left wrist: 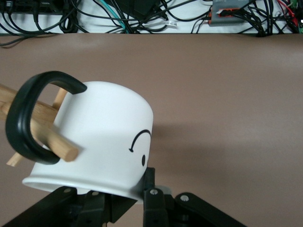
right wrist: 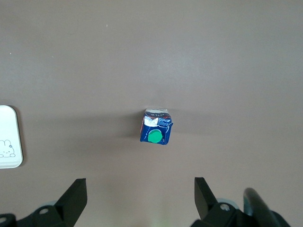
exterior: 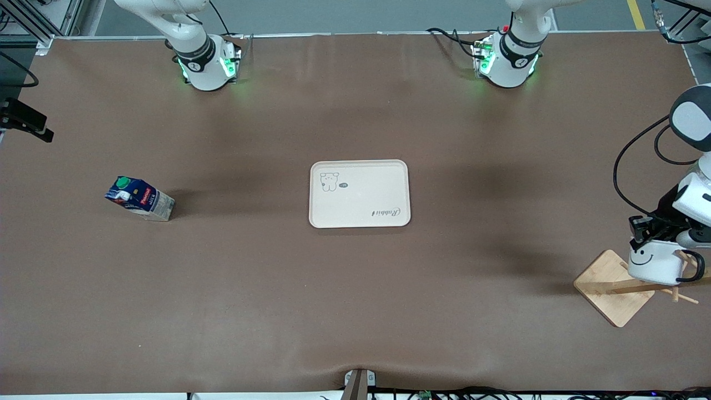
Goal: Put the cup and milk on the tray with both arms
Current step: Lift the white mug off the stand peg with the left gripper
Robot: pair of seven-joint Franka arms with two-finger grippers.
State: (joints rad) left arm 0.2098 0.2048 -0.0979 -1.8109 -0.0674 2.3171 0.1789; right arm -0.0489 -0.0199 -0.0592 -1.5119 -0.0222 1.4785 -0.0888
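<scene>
Gripping the rim of the small white mug with a black smiley face and black loop handle (exterior: pixel 654 261), the left arm's black two-finger gripper (exterior: pixel 644 233) hung at the left arm's end of the table, the mug's handle hooked over a peg of the pale wooden rack (exterior: pixel 614 287). From the cream rectangular tray with a bear drawing (exterior: pixel 359 193) mid-table, that mug sat about 4 o'clock in the front view. Brown matting (exterior: pixel 355 300) covered the table, cables along its nearest edge. High over the small dark-blue milk carton with a green cap (exterior: pixel 139 198), the right gripper (right wrist: pixel 140 198) held its fingers spread wide. That carton stood upright at 9 o'clock from the tray, well apart, bare mat around it.
</scene>
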